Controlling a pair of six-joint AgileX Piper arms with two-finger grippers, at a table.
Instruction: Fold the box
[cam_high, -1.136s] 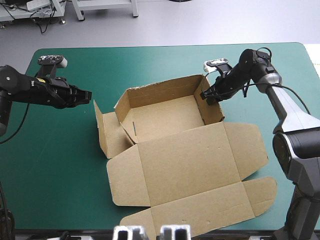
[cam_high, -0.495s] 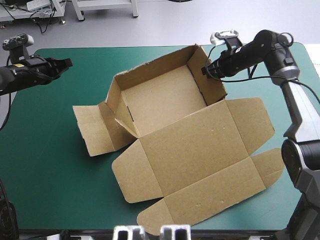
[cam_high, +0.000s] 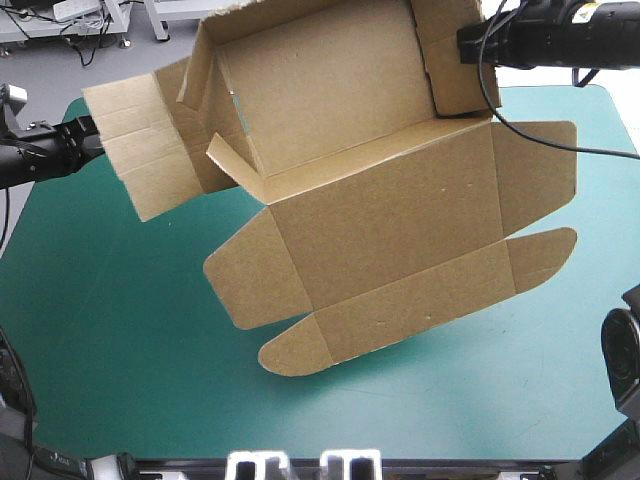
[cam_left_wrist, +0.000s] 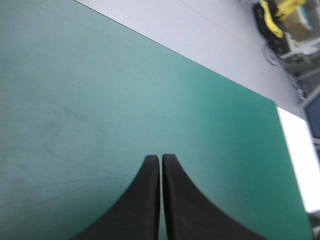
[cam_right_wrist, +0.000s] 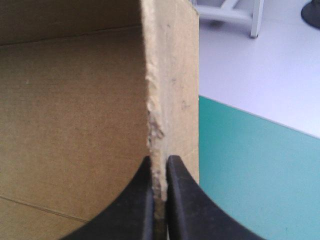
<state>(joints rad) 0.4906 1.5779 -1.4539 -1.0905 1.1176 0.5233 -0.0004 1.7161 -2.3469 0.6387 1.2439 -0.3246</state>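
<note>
Along the lower frame lies the teal-green surface (cam_high: 130, 340). Above it, centre frame, the brown box (cam_high: 380, 200) hangs airborne. The right end effector (cam_right_wrist: 159, 161) pinches its wall; the left end effector (cam_left_wrist: 161, 159) is pressed together, empty. This looks like repositioning mid-fold; next it needs setting down.

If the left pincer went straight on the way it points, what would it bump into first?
Probably the teal-green cover: only that lies ahead of the left pincer in its wrist view, though depth is unclear.
</note>
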